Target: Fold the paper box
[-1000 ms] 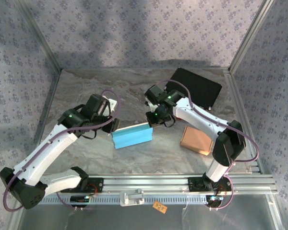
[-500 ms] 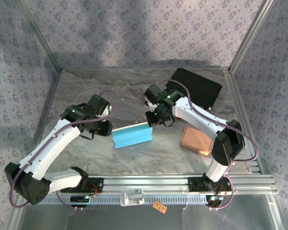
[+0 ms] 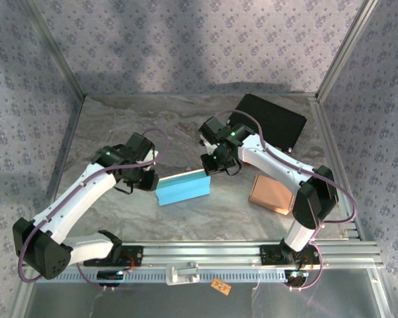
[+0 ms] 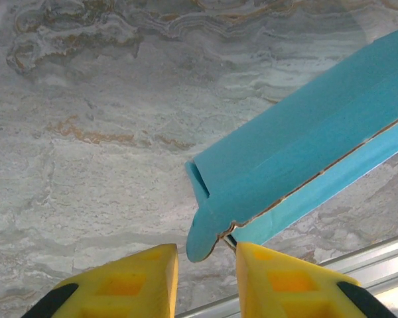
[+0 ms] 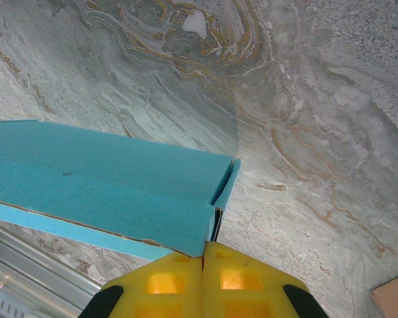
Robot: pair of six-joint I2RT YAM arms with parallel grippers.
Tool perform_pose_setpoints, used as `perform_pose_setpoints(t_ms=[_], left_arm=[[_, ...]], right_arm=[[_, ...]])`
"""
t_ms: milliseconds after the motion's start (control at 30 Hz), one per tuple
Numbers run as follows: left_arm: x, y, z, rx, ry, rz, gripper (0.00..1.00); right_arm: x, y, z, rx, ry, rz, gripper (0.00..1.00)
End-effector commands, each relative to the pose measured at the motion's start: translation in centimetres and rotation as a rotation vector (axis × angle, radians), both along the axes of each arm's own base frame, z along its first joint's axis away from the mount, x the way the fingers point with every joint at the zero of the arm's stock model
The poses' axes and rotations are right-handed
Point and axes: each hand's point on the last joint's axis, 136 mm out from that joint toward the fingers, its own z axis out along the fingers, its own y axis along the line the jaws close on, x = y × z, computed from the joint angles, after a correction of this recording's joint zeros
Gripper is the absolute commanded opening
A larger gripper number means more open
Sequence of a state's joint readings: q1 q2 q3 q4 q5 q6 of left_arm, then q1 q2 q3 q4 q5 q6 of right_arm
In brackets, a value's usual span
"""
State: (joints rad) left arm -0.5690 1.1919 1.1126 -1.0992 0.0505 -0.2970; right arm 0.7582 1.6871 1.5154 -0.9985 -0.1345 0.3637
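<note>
"Teal paper box (image 3: 183, 188) in the middle of the table, Jo: a long, partly folded carton standing on its edge, with an arm at each end."

"Right end first, Sam. The right gripper (image 5: 203, 265) has its yellow fingers (image 5: 166, 281) pressed flat together, and the box's end panel runs straight into that seam. I'd call it a pinch on the thin paper edge."

"And the left gripper (image 4: 205, 255)?"

"Partly open, with a narrow gap and nothing held. The box's rounded end flap (image 4: 200, 240) pokes toward the gap, and neither finger seems to touch it."

"So where's the danger?"

"That flap. If the left fingers close off-line they could crumple it rather than fold it, or shove the whole carton sideways. And the right side grips one slim edge — a twist there could pull the paper free or tear it along that frayed brown cut line."

"Could it topple?"

"Standing on edge like that, I'd say yes, if the pinch slips."

"What do the views each give us?"

"From above you get the layout — both arms at the box ends on the marbled grey tabletop (image 3: 119, 119), the brown cardboard sheet (image 3: 270, 193) to the right, the black rectangular mat (image 3: 272, 122) behind. But it can't settle the finger gaps. The left wrist camera gives the flap and the gap, and the right wrist camera gives the shut seam."
</note>
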Motion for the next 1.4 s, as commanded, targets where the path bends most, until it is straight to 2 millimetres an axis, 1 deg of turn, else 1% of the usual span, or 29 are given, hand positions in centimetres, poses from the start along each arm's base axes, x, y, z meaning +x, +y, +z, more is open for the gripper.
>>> perform_pose_setpoints(t_ms=[0,100,233,467,533,633,800,933,1233,1367], left_arm=[[0.4,-0.1,0.2,-0.013,-0.015,-0.010,0.28],[1.1,-0.3,0.1,-0.017,-0.019,0.004,0.26],[1.6,-0.6,0.3,-0.023,-0.027,0.004,0.24],[1.4,-0.5,0.1,-0.019,-0.014,0.001,0.20],[1.5,-0.4,0.3,-0.012,-0.025,0.001,0.20],[1.6,-0.2,0.7,-0.007,-0.036,0.003,0.26],[1.6,0.0,0.8,0.001,-0.048,0.004,0.27],[1.5,0.0,0.4,0.002,-0.031,0.004,0.22],[1.6,-0.2,0.7,-0.005,-0.033,0.009,0.15],[1.5,-0.2,0.9,-0.011,-0.012,0.036,0.11]], right_arm=[[-0.7,-0.4,-0.3,-0.023,0.031,-0.008,0.00],[-0.8,-0.4,-0.3,-0.023,0.033,-0.008,0.00],[-0.8,-0.3,-0.3,-0.021,0.033,-0.006,0.00],[-0.7,-0.3,-0.3,-0.020,0.033,-0.009,0.00],[-0.7,-0.3,-0.3,-0.021,0.034,-0.009,0.00],[-0.7,-0.3,-0.3,-0.020,0.034,-0.009,0.00],[-0.7,-0.3,-0.2,-0.018,0.033,-0.009,0.00],[-0.7,-0.2,-0.2,-0.019,0.034,-0.008,0.00],[-0.7,-0.3,-0.3,-0.021,0.036,-0.008,0.00],[-0.7,-0.3,-0.2,-0.024,0.031,-0.012,0.00]])
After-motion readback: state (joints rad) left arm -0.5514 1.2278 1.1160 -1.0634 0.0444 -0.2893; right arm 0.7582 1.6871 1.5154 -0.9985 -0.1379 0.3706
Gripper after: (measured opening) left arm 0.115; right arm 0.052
